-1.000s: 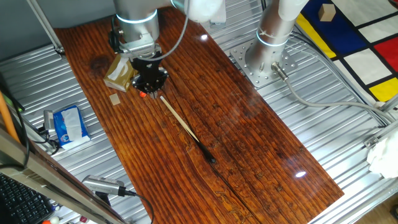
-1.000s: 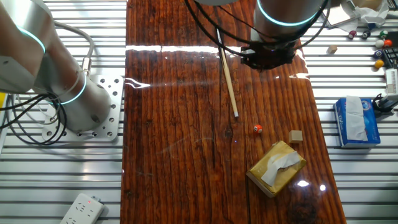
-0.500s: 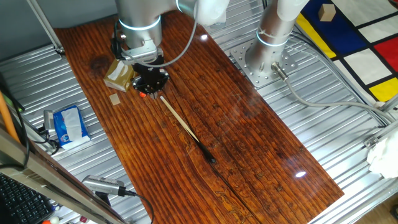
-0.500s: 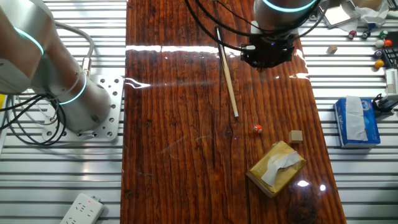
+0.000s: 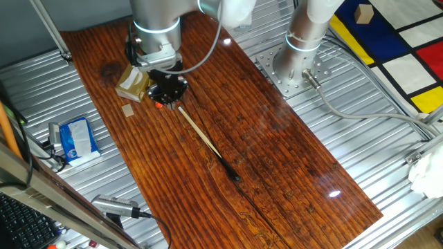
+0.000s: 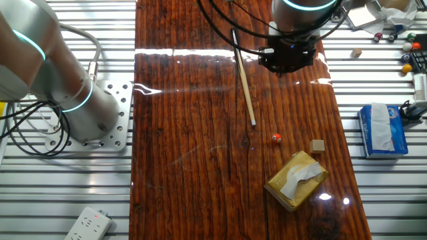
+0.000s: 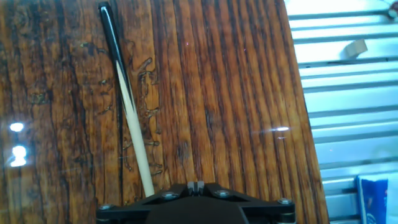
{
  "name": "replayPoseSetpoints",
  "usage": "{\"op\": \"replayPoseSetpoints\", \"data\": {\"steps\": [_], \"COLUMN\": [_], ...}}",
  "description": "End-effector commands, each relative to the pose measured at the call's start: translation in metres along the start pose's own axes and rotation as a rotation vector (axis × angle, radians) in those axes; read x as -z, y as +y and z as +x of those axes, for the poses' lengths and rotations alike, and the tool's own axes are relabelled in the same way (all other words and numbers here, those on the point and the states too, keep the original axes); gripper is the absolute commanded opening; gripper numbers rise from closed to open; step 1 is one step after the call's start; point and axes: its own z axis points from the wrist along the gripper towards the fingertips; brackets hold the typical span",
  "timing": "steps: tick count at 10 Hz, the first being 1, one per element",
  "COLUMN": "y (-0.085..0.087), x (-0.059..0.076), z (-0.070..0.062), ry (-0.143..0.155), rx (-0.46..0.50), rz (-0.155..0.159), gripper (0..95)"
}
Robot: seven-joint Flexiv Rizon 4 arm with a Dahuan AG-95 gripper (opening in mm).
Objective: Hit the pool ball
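The pool ball is a tiny red-orange sphere on the dark wood board, between the cue's tip and a tan box. In one fixed view it peeks out just below the hand. A thin cue stick lies flat on the board, with its pale shaft and black butt in the hand view. It also shows in both fixed views. My gripper hangs over the board right of the cue and well short of the ball. Its fingers meet with nothing between them.
A tan cardboard box and a small tan square block lie close beyond the ball. A blue tissue pack sits off the board on the ribbed metal. Another arm's base stands to the left. Small coloured balls lie at the far right.
The gripper has stayed in place during the last second. The cue stick and the ball have not moved.
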Motion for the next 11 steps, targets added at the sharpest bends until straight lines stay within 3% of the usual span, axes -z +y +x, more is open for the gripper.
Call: {"op": "replayPoseSetpoints", "data": {"steps": [1,5,11], "y": [-0.0005,-0.0005,-0.0005], "x": [0.0,0.0,0.0], "z": [-0.0004,-0.0004,-0.0004], "ry": [-0.009,-0.033,-0.037], "rx": [0.015,0.072,0.185], "rz": [-0.002,0.001,0.003], "gripper": [0.0,0.0,0.0]}}
